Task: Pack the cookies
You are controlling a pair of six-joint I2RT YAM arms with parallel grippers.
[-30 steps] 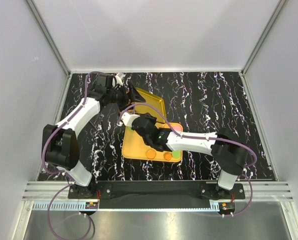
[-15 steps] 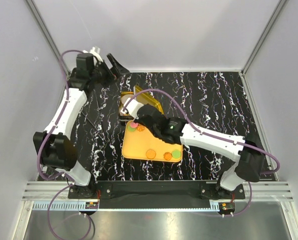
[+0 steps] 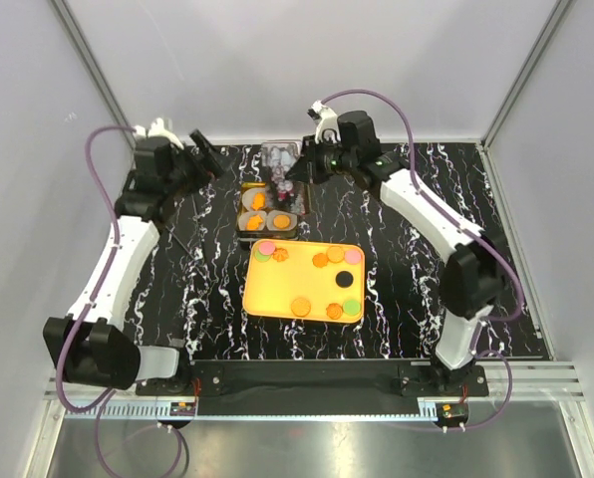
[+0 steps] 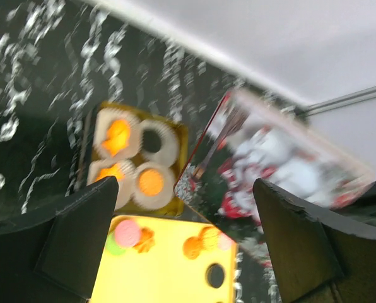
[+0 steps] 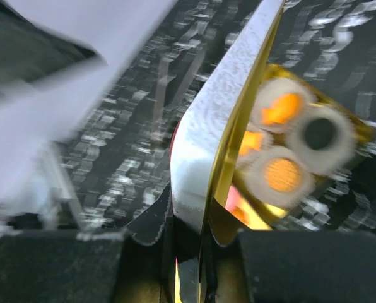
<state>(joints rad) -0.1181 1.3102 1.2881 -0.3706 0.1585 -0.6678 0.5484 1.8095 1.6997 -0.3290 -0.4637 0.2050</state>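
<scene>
The right gripper [image 5: 188, 243] is closed on one edge of a lid [image 5: 204, 145]. The thin edge sits between its two fingers. The lid stands tilted, gold on the inner side and with a red and white print on the outer side. The left gripper [image 4: 185, 182] has its jaws wide apart and nothing is between them. It hangs above the table [image 3: 417, 299] and touches nothing.

Near the right gripper, on the side of the arm bases and a little to its left, lies a small gold box [image 4: 169, 205] with four white paper cups [image 4: 169, 148]. The box is between the two grippers, nearer to the right one. Three cups hold one orange piece each of the cookies [image 4: 151, 182], and the fourth cup shows a dark middle. More cookies lie on a yellow tray [image 3: 277, 289], which is further from both grippers, toward the bases, and just beside the box. They are orange, pink, green and one black, all well apart from the fingers.
</scene>
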